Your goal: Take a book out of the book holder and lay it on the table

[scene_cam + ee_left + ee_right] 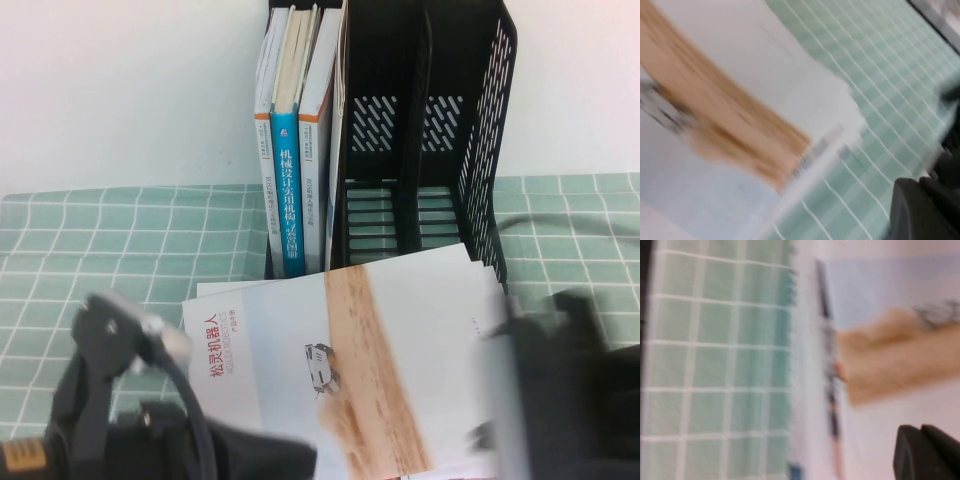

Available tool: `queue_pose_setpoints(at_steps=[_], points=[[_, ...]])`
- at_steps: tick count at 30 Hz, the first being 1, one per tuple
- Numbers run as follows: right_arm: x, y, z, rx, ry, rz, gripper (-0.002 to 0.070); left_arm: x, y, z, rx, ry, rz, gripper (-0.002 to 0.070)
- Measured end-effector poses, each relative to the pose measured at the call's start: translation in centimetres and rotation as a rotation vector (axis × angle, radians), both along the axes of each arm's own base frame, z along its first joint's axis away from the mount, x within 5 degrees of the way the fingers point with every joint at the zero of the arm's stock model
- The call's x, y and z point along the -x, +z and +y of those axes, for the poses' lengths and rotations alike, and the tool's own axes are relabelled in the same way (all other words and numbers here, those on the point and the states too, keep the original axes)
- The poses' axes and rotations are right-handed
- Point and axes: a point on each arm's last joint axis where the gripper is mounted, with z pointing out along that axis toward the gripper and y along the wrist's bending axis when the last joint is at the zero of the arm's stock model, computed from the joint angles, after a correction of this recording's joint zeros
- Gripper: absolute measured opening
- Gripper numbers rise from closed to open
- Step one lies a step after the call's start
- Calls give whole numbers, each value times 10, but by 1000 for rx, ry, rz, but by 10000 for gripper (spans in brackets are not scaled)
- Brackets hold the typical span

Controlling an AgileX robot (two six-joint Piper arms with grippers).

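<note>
The book (370, 360), pale with a sandy brown band, a small white vehicle and a red title, lies flat on the table (100, 240) in front of the black book holder (480, 130). The left wrist view shows the book (740, 100) lying beside green cloth. My left gripper (920, 200) hovers shut over the cloth next to the book's corner, holding nothing. My right gripper (920, 445) is shut and empty high above the book's cover (900, 350). In the high view my left arm (110, 340) sits at the near left and my right arm (570, 380) at the near right.
Several upright books, one with a blue spine (286, 190), fill the holder's left compartment; its right compartments hold nothing. Edges of other white booklets (225, 290) stick out from under the book. Green checked cloth lies bare to the left and right.
</note>
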Motion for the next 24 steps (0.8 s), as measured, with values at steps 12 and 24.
queue_pose_setpoints(at_steps=[12, 24], points=[[48, 75, -147, -365, -572, -361, -2, 14, 11, 9, 26, -33, -68, -3], [66, -34, -164, -513, -631, -240, -2, 11, 33, 23, 80, 89, -338, -3]])
